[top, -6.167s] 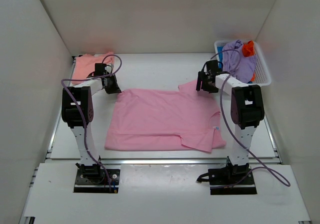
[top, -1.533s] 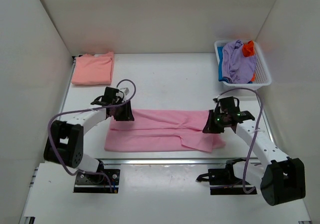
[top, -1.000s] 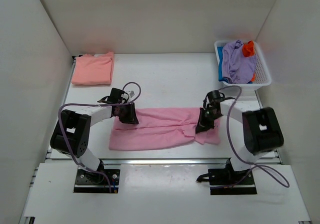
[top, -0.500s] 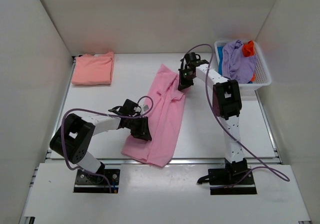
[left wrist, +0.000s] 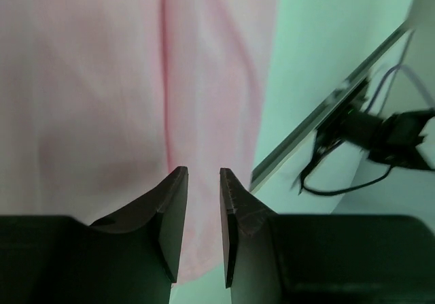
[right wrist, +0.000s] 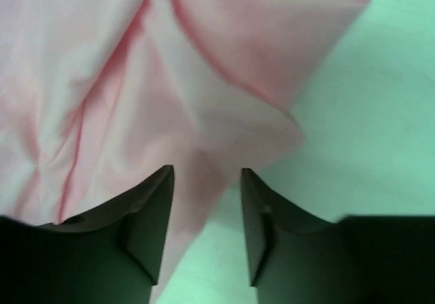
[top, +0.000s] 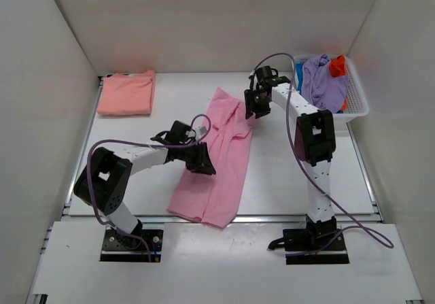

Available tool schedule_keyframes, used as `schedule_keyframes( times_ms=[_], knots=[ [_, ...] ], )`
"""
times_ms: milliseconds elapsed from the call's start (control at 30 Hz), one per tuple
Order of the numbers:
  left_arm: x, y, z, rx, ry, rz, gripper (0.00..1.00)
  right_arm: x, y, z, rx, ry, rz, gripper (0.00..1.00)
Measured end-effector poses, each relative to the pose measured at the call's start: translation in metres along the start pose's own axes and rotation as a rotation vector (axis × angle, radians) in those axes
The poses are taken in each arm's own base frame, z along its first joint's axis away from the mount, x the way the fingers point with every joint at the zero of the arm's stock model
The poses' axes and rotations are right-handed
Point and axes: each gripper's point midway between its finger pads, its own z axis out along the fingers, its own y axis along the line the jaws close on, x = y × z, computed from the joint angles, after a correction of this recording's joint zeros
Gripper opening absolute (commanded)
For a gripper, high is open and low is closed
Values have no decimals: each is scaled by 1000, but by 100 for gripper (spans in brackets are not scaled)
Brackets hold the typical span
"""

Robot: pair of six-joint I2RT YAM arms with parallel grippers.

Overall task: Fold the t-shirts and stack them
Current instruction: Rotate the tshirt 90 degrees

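Observation:
A light pink t-shirt, folded into a long strip, lies on the table, slanting from far right to near left. My left gripper sits low at the strip's left edge, about halfway along it. In the left wrist view its jaws stand a little apart, with pink cloth showing beneath the gap and nothing pinched. My right gripper is at the strip's far end. In the right wrist view it is open over a rumpled fold of the shirt. A folded salmon-peach t-shirt lies at the far left.
A white slatted basket stands at the far right, holding a lavender shirt, an orange one and a blue one. White walls enclose the table on three sides. The table's metal front edge shows in the left wrist view.
The pink strip has swung from lying crosswise to slanting front to back. My right gripper, shut on its end before, now stands open. The left gripper has shifted slightly farther along the strip's edge.

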Motion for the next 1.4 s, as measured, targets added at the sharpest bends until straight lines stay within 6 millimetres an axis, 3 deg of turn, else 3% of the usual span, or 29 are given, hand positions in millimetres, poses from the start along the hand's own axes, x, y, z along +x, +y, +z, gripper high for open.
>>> schedule_keyframes(
  times_ms=[67, 100, 133, 200, 300, 367, 433, 567, 633, 700, 900, 967, 1200, 1400],
  knots=[
    [-27, -10, -9, 18, -51, 18, 39, 1, 2, -23, 8, -29, -15, 45],
    [-42, -16, -15, 31, -82, 28, 40, 4, 5, -39, 6, -52, -25, 39],
    [-53, -20, -21, 43, -108, 37, 40, 7, 9, -55, 4, -75, -35, 30],
    [-76, -25, -32, 59, -161, 47, 40, 20, 23, -87, -19, -136, -60, 1],
    [-100, -26, -44, 61, -204, 46, 37, 58, 54, -118, -85, -184, -97, 0],
    [-126, -26, -46, 53, -228, 53, 29, 96, 80, -121, -147, -173, -124, 0],
    [-157, -24, -42, 32, -258, 68, 26, 139, 104, -111, -211, -124, -137, 1],
    [-211, -12, -23, -24, -327, 92, 26, 231, 133, -88, -291, 23, -138, 0],
    [-225, 0, -11, -54, -339, 84, 26, 261, 138, -84, -317, 72, -125, 0],
    [-241, 13, 4, -82, -347, 76, 26, 276, 140, -81, -331, 100, -104, 0],
    [-284, 44, 51, -158, -353, 57, 22, 290, 138, -71, -332, 130, -75, 0],
    [-294, 46, 60, -159, -349, 48, 21, 291, 134, -69, -332, 135, -52, 0],
    [-322, 53, 61, -194, -398, 18, 19, 271, 110, -64, -331, 145, 14, 0],
    [-345, 76, 43, -192, -452, -65, 19, 228, 88, -50, -304, 142, 22, 0]
  ],
)
